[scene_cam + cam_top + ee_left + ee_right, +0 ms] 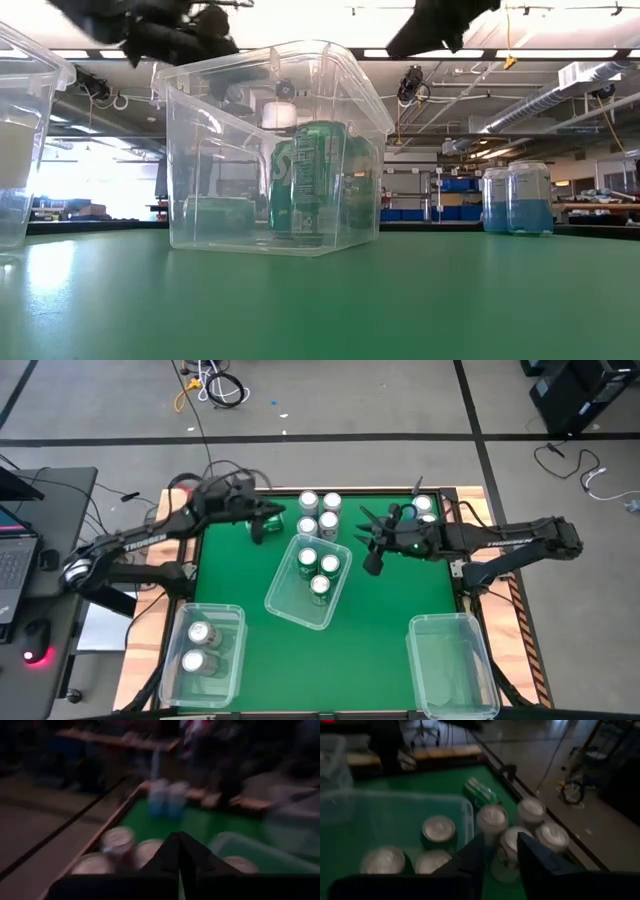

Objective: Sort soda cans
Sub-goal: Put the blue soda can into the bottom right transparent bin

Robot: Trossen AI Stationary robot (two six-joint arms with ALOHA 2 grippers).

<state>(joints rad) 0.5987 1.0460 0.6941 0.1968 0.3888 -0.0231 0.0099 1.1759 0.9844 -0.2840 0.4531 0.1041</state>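
Needed to centre the parted right gripper (502, 854) squarely around a silver-white can (512, 840) before closing; kept left gripper (179, 847) pinched shut.

Twelve small cylindrical soda cans with shiny silver tops. Three green ones (318, 568) stand upright at the table's centre; a fourth green can (262, 523) lies on its side at eleven o'clock. Four silver-white cans (318, 512) cluster upright at twelve o'clock — two more (199, 647) stand at seven. Two blue cans (424, 507) stand at one o'clock.
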